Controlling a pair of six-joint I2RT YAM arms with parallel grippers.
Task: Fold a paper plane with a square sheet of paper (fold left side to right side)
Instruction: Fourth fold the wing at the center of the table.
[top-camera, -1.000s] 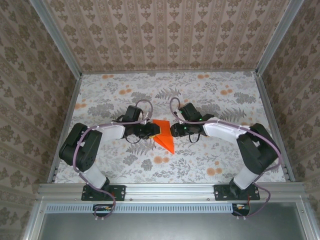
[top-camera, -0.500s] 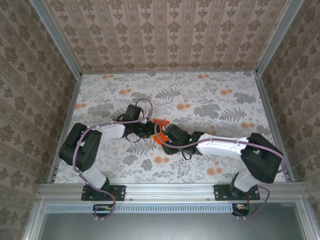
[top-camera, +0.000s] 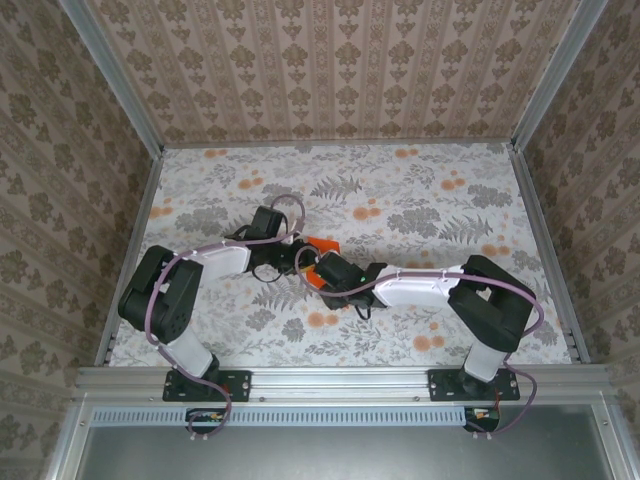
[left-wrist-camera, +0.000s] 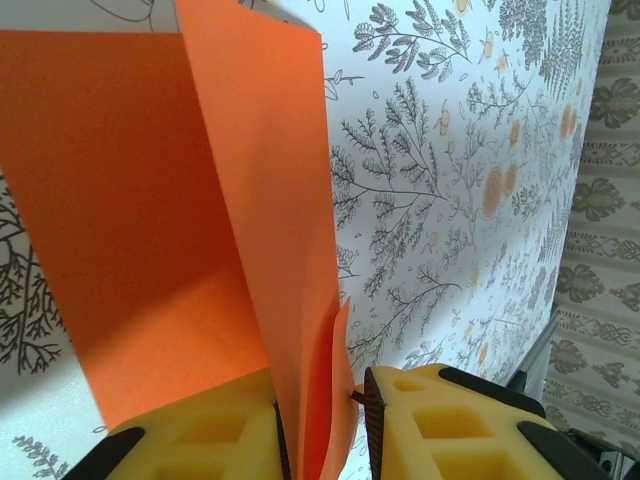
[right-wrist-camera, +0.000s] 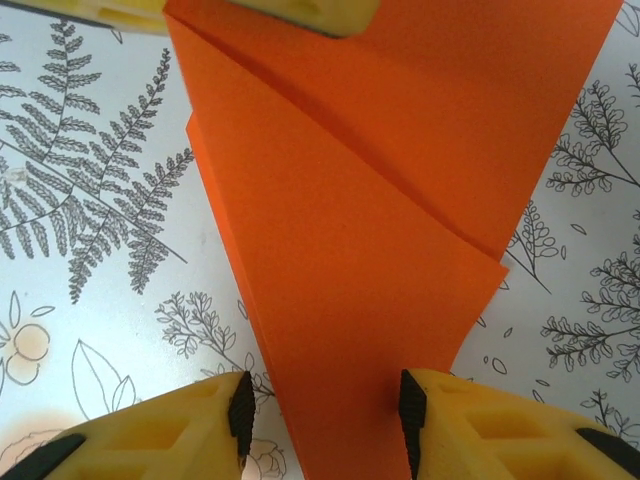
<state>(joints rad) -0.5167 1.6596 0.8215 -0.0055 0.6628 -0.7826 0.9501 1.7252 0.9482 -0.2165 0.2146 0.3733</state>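
From my console, the biggest thing was the table (top-camera: 450, 190), covered in a grey fern-and-flower print and walled on three sides with patterned paper. Both arms reached in towards its middle: the left arm (top-camera: 165, 290) bent in from its own side, the right arm (top-camera: 430, 285) stretched low and far across towards it, so the two wrists met just left of centre.

Between them sat the square sheet of paper (top-camera: 323, 244) — bright orange, already creased into a narrower shape with a diagonal fold across it. In the overhead view only small patches showed between the two gripper heads.

Through the left wrist camera, the left gripper (left-wrist-camera: 320, 432) had its yellow fingers (left-wrist-camera: 200, 440) drawn close together, the sheet's doubled edge loose between them; one flap rose up and away from the jaws, well above the print.

Through the right wrist camera, the right gripper (right-wrist-camera: 322, 420) stood spread, its pads (right-wrist-camera: 240, 405) either side of the sheet's narrow end — one pad clear of the paper, the other at its edge.
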